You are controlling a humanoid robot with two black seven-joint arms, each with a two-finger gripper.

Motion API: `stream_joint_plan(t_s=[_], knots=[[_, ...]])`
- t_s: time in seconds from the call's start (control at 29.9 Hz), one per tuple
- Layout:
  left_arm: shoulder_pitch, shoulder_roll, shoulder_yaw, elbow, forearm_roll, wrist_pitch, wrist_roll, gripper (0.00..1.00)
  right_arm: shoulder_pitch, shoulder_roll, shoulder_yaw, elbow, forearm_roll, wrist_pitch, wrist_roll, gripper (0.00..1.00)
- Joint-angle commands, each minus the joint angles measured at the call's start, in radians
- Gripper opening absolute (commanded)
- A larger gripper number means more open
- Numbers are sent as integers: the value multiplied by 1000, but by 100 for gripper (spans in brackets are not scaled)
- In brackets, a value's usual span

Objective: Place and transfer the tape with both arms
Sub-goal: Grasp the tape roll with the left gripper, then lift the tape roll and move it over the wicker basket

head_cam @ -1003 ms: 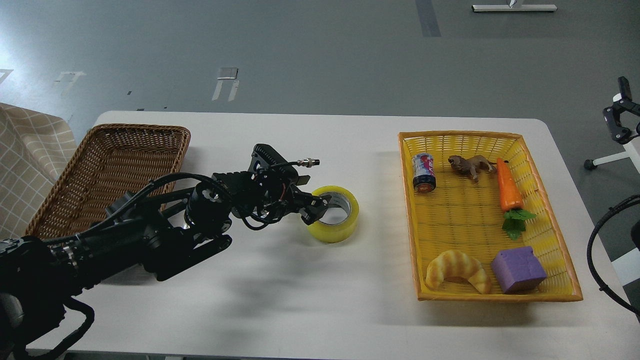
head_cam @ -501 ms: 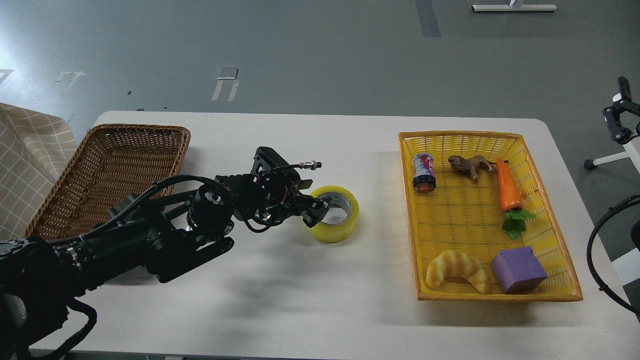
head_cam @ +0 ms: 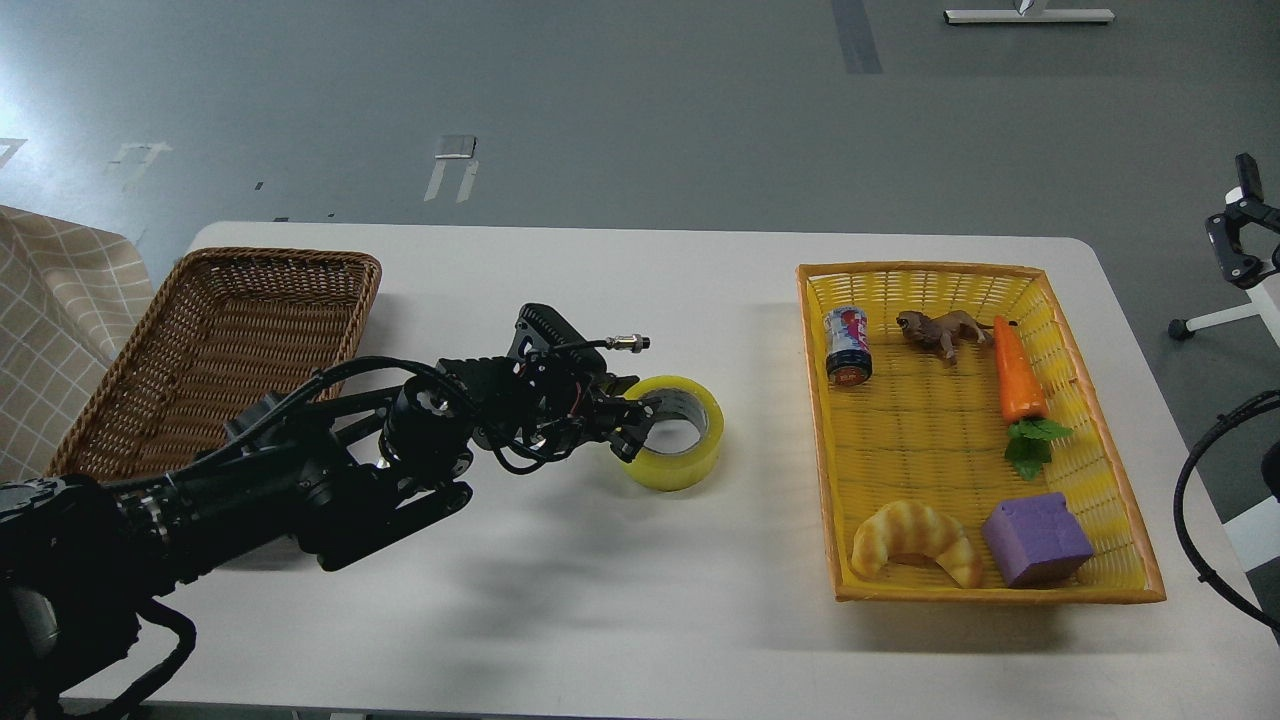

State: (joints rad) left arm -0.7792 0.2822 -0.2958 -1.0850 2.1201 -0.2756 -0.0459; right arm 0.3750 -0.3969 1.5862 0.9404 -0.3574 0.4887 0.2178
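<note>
The tape (head_cam: 675, 432) lies flat on the white table (head_cam: 600, 600), between the brown wicker basket (head_cam: 220, 350) and the yellow basket (head_cam: 980, 440). The left gripper (head_cam: 630, 425) reaches it from the left, its 2 fingers at the roll's near-left wall, 1 tip inside the core hole. Whether they pinch the wall, I cannot tell. The right gripper is out of view.
</note>
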Motion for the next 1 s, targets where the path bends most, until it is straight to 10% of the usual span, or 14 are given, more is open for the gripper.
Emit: stream_joint_plan(t_s=[0.0,0.74,0.97], knots=[[1,2,15,3,1,0,-2,5,-1,1,0,0,0,0,0,100],[-219,216,15,-121,-176,7,-20,0,-2,7,1,1,0,0,0,100],[-290,359,15,-122,-193,9,-123,0,-2,9,1,0,0,0,0,100]])
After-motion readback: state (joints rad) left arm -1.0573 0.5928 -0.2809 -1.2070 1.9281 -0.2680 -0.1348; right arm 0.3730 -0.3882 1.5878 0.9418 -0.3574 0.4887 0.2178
